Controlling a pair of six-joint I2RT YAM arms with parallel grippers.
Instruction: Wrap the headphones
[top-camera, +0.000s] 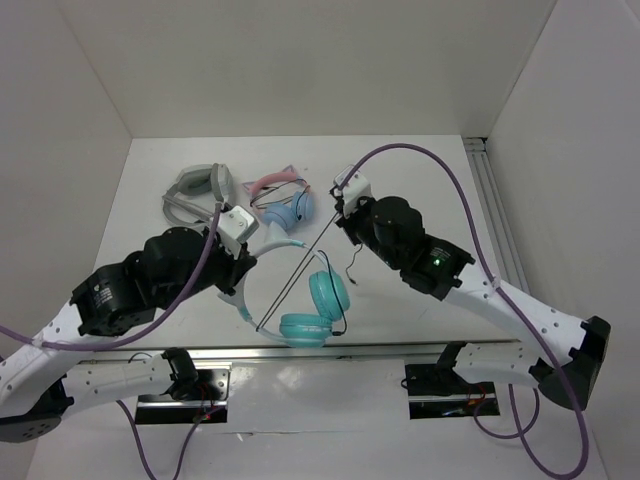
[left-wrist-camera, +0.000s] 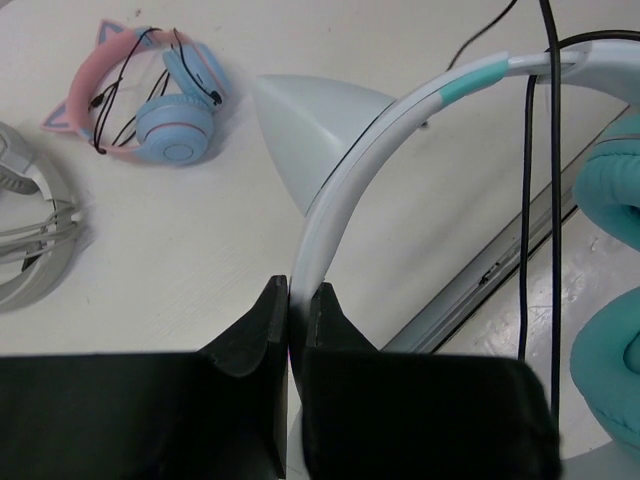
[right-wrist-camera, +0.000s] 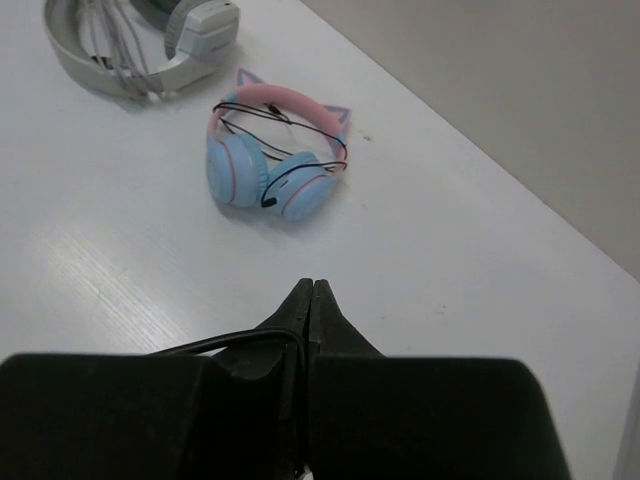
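The headphones (top-camera: 305, 312) have round teal ear cups (left-wrist-camera: 612, 372) and a pale cat-ear headband (left-wrist-camera: 352, 168); they hang in the air above the front part of the table. My left gripper (left-wrist-camera: 298, 290) is shut on the headband, also seen from above as the left gripper (top-camera: 240, 275). The thin black cable (top-camera: 298, 272) runs taut and diagonal from beside the lower cup up to my right gripper (top-camera: 338, 218). In the right wrist view the right gripper (right-wrist-camera: 312, 287) is shut on the cable (right-wrist-camera: 228, 340), which enters between the fingers from the left.
Pink-band, blue-cup headphones (top-camera: 283, 200) and grey-white headphones (top-camera: 195, 190) lie at the back of the table. A metal rail (top-camera: 330, 352) runs along the front edge and another rail (top-camera: 495, 220) along the right side. White walls enclose the table.
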